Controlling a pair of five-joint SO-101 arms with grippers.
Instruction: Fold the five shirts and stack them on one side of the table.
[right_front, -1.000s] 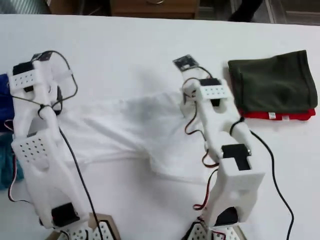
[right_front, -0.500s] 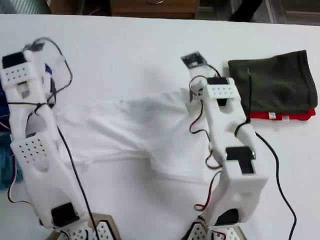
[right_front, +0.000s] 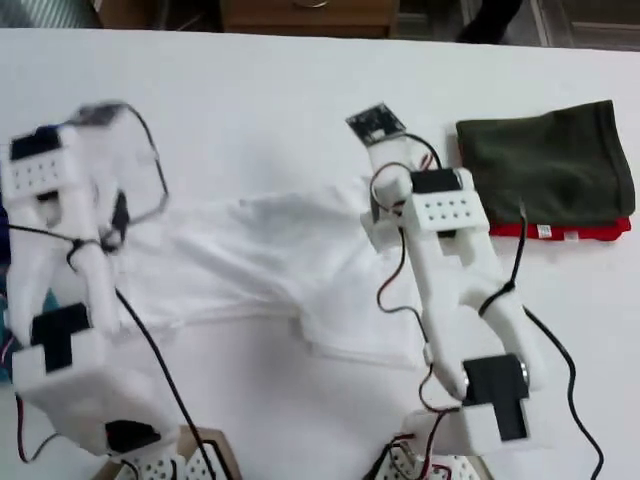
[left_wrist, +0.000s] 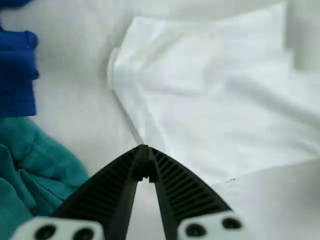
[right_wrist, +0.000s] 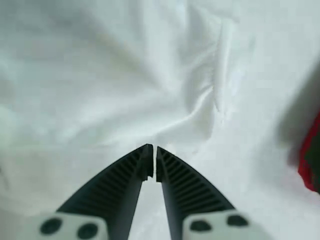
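Left claw (left_wrist: 144, 159), right claw (right_wrist: 153, 161) closed, empty. Folded dark green shirt (right_front: 545, 160), red shirt (right_front: 562, 231) stacked 3 o'clock; rumpled white shirt (right_front: 260, 262), blue shirt (left_wrist: 17, 75), teal shirt (left_wrist: 35, 167) pending.

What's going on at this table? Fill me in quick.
A robot is handling a white shirt spread on the table. The right tool is shut and empty. The left tool is shut at the shirt's edge, but I can't tell if it grips cloth. A folded green shirt lies on a red shirt at the table's right side. A blue shirt and a teal shirt lie near the left tool.
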